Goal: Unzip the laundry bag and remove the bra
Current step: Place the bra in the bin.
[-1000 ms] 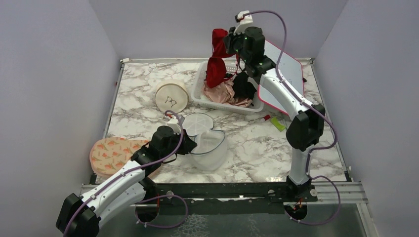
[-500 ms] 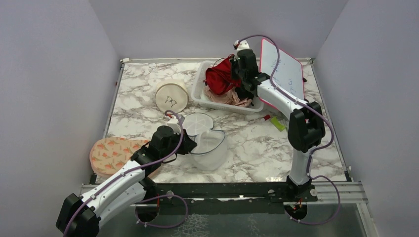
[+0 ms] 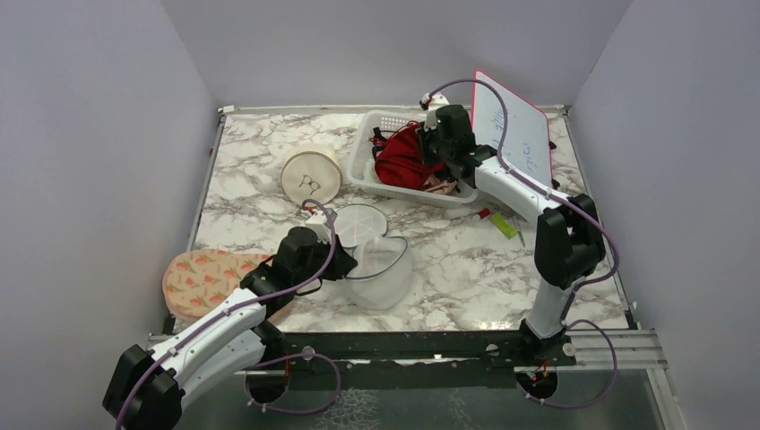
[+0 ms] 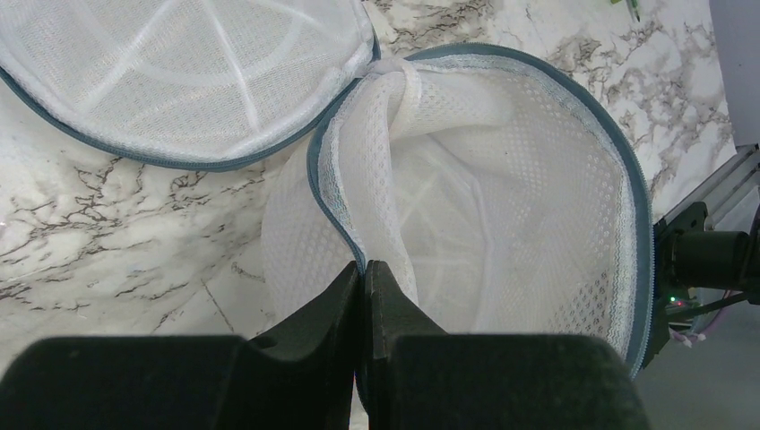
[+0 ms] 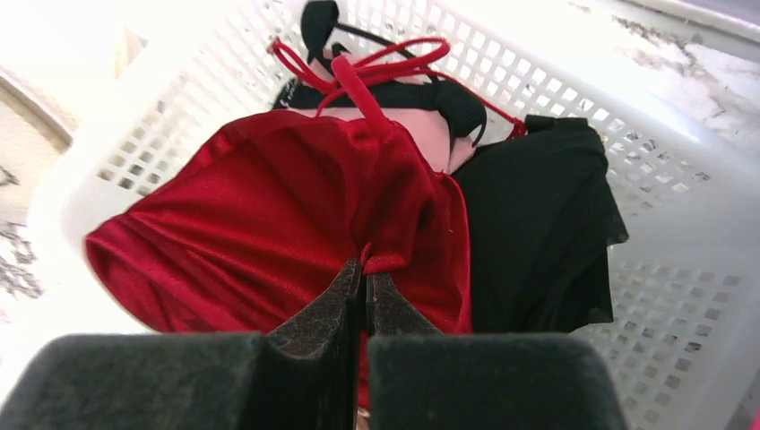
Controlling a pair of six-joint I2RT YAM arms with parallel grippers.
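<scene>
Near the front of the veined marble tabletop (image 3: 466,269), the round white translucent mesh laundry bag (image 4: 538,206) sits unzipped. Its grey-blue-edged circular lid (image 4: 179,72) lies flat beside it, and the left gripper (image 4: 363,267) is clamped on the bag's zip-lined rim. At the far side, the right gripper (image 5: 366,269) is pinched shut on an edge of the red satin bra (image 5: 269,206), which rests in the white lattice plastic basket (image 5: 681,296) over a pink garment (image 5: 421,134) and beside a black garment (image 5: 538,233).
</scene>
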